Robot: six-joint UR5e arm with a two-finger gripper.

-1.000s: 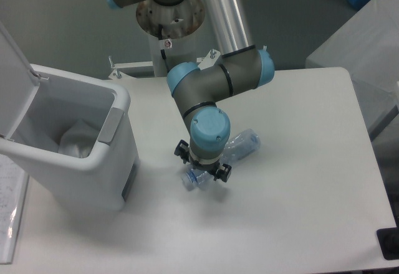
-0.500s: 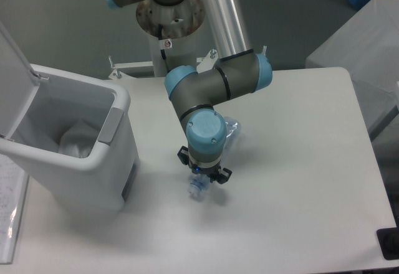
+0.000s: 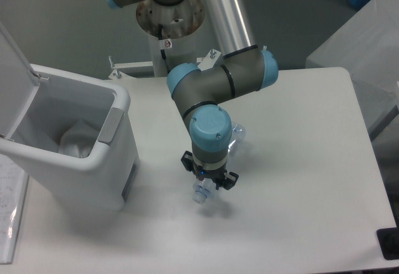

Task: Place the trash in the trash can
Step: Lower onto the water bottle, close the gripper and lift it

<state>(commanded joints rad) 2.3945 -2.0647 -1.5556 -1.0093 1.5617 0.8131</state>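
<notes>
Bottle [image 3: 201, 194] at frame centre, mostly hidden under the wrist, cap end poking out below. Gripper [image 3: 208, 184] clamped around it for lifting toward the open trash can [image 3: 115, 121] at left.

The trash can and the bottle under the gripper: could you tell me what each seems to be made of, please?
The trash can looks like moulded white plastic, smooth and slightly glossy, with soft rounded edges and a grey front tab. The bottle appears to be thin clear plastic: the table shows through it, and it carries pale highlights. Most of it is hidden beneath the gripper, so its finish stays uncertain.
</notes>
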